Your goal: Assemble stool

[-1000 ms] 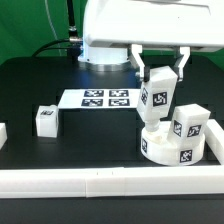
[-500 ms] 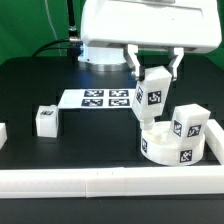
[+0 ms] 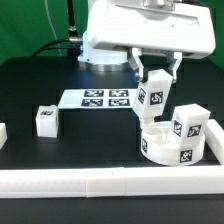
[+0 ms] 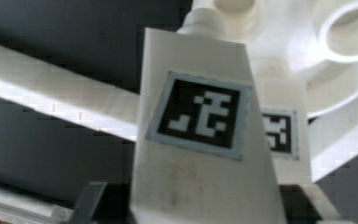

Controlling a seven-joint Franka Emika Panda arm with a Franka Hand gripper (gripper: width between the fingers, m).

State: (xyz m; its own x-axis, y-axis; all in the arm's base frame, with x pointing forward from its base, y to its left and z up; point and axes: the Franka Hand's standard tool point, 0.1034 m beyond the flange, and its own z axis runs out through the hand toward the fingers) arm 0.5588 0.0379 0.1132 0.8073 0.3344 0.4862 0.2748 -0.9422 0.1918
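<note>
The two-finger gripper (image 3: 157,78) is clenched on a short white blocky plastic leg (image 3: 155,100), held nearly upright over the thick round white disc seat (image 3: 165,150) at the exterior view's lower right. A second leg (image 3: 190,125) crowds in just beside it on the seat. The third leg (image 3: 45,120) sits well apart at centre left, to the left of the marker board (image 3: 105,98) and nearer the camera.

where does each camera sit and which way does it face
exterior view: off the robot, facing it across the table; shows arm and gripper gripping the leg.
wrist view: on the wrist, looking along the leg toward the seat; dark fingers show.
shared: the leg and the seat.
</note>
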